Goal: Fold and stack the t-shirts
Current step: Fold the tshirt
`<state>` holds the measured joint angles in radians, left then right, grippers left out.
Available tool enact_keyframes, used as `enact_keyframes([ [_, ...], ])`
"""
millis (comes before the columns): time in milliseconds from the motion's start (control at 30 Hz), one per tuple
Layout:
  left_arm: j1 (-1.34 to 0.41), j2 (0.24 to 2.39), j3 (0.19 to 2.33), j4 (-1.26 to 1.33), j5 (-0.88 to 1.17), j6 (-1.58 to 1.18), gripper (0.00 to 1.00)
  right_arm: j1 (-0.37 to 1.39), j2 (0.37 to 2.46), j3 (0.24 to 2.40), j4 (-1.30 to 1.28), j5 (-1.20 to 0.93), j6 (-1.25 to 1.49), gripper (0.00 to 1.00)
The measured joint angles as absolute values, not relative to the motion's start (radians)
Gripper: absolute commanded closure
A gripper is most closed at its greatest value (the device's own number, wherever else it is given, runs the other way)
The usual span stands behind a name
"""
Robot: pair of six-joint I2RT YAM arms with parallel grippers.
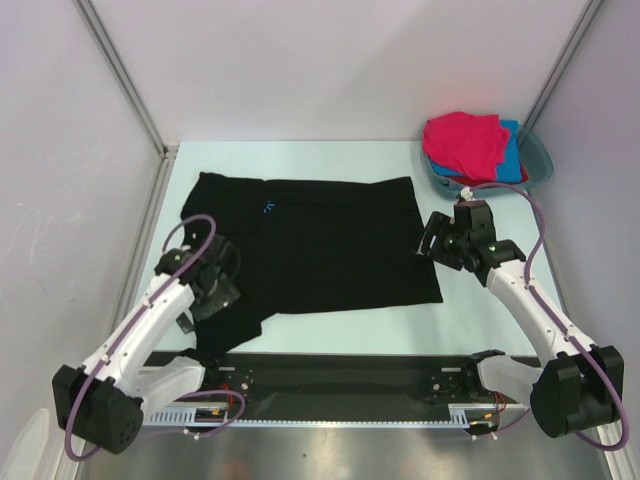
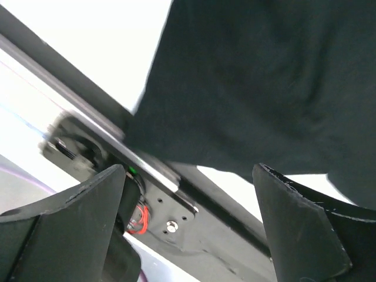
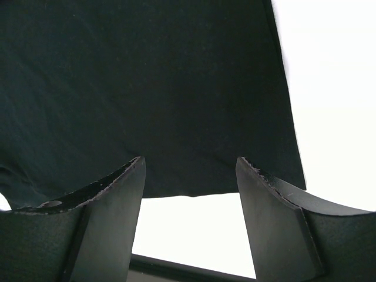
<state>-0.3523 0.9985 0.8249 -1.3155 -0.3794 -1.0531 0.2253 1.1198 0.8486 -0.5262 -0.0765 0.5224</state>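
Observation:
The large black t-shirt (image 1: pixel 320 245) lies spread flat in the middle of the table. It fills the top of the left wrist view (image 2: pixel 264 82) and of the right wrist view (image 3: pixel 141 88). My left gripper (image 1: pixel 215 275) is open and empty over the shirt's near left corner. My right gripper (image 1: pixel 437 243) is open and empty just above the shirt's right edge. The magenta-pink t-shirt (image 1: pixel 463 143) lies crumpled on top of the bright blue one (image 1: pixel 512 150) and the red one (image 1: pixel 478 181) at the back right.
The coloured shirts sit in a teal plastic basin (image 1: pixel 541 160) at the back right corner. A black base rail (image 1: pixel 340 375) runs along the near edge and shows in the left wrist view (image 2: pixel 176 205). Walls enclose the left, back and right sides.

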Motion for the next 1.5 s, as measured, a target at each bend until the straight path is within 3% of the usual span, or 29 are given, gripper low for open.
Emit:
enact_keyframes([
  [133,-0.338,1.063,0.984,-1.319,-0.478,-0.963,0.02,0.225,1.120,0.849,-0.524,-0.080,0.522,0.31],
  [433,-0.259,1.084,1.011,-1.333,-0.470,-0.825,0.00,0.225,1.120,0.848,-0.520,-0.089,0.522,0.31],
  [733,-0.226,1.121,0.831,-1.180,-0.292,-0.812,0.03,0.225,1.120,0.848,-0.514,-0.096,0.519,0.31],
  [1200,-0.214,1.118,0.627,-0.977,-0.323,-1.029,0.00,0.225,1.120,0.848,-0.515,-0.096,0.501,0.31],
  [1500,-0.205,1.007,0.529,-0.956,-0.347,-1.136,0.00,0.225,1.120,0.848,-0.515,-0.095,0.496,0.31],
])
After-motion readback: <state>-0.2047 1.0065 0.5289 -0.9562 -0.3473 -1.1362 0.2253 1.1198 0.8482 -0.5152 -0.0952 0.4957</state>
